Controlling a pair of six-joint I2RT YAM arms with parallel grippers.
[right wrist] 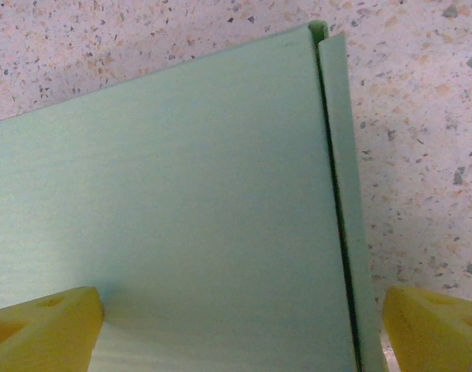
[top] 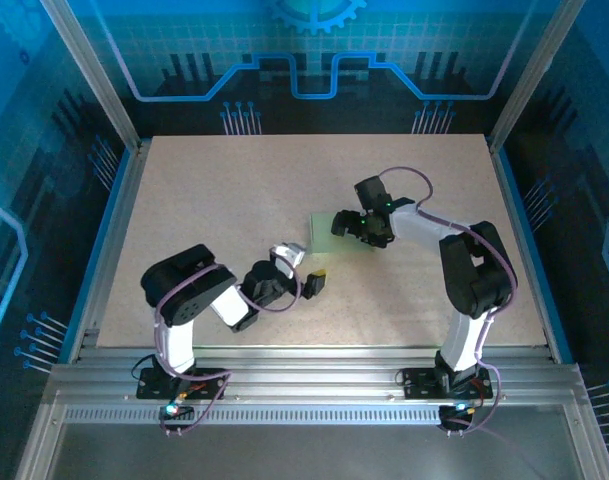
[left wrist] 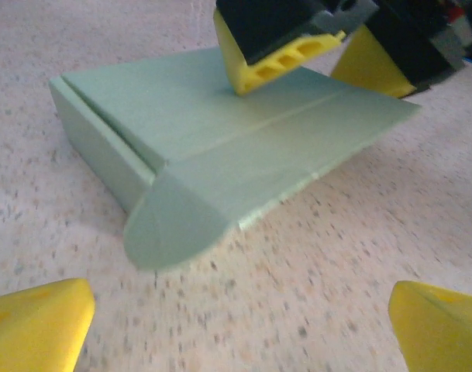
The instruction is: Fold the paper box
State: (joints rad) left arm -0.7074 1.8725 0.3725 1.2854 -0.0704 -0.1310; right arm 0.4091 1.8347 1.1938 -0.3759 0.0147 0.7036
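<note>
Speckled tabletop [top: 204, 200], blue-lit walls [top: 384, 40] all around. On the left, your left gripper [top: 314, 283] hangs low just short of the box, jaws spread wide, nothing in them. The paper box [top: 329, 232] sits mid-table. Its lid [right wrist: 181, 194] is down, but the front flap [left wrist: 298, 155] and rounded ear [left wrist: 170, 225] splay out toward that gripper. On the right, your right gripper [top: 356, 226] is wide open too, gripping nothing, with one yellow finger [left wrist: 278, 58] resting on the lid. Tucking looks like the next step. Pin the lid with the right so the box can't skate. Then come in low and square with the left, ear first, or you'll crease the flap.
</note>
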